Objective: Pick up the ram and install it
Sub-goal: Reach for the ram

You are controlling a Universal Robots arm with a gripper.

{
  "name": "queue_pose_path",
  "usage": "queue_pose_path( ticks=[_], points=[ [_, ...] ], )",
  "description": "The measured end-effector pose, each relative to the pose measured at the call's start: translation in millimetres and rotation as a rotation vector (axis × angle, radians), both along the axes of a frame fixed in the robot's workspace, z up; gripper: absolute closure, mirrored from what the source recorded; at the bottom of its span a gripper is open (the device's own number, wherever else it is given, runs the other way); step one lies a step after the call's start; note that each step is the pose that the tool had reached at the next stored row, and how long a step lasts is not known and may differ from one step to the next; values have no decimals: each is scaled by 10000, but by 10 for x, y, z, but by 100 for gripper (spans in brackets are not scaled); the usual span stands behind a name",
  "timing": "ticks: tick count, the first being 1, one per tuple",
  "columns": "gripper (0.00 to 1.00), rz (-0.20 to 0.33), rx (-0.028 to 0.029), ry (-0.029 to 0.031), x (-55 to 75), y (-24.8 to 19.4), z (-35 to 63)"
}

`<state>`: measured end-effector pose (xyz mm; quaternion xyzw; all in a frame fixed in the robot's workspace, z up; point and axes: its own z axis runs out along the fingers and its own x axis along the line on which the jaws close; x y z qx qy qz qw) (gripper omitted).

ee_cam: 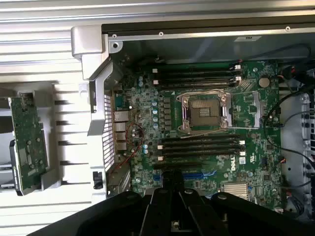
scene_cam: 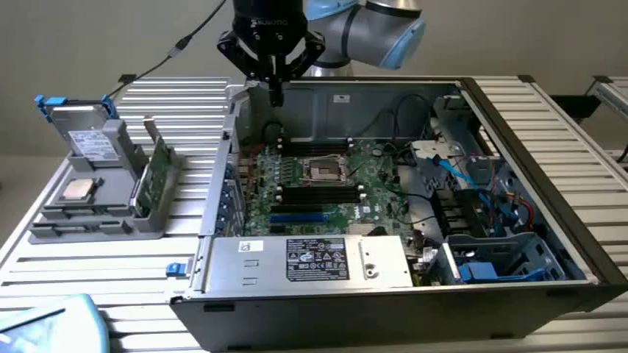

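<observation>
The gripper (scene_cam: 278, 101) is hanging over the rear corner of the open computer case (scene_cam: 393, 318) on the exterior view's left, its jaws pressing together with nothing between them. Beneath it the motherboard (ee_cam: 147, 113) is lying flat, its black memory slots (ee_cam: 199, 146) running side by side. Where the ram is sitting, and which way its long axis is pointing, I cannot tell. Well apart from the jaws, outside the case, a grey holder (scene_cam: 88, 224) is standing on the bench (scene_cam: 98, 268), carrying a wide green card (scene_cam: 157, 176) on edge.
</observation>
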<state>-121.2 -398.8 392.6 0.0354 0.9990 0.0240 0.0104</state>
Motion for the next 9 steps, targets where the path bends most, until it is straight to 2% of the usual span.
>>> queue_pose_path(
  ticks=[9],
  points=[
    [89,0,0,0,0,0,0]
  ],
)
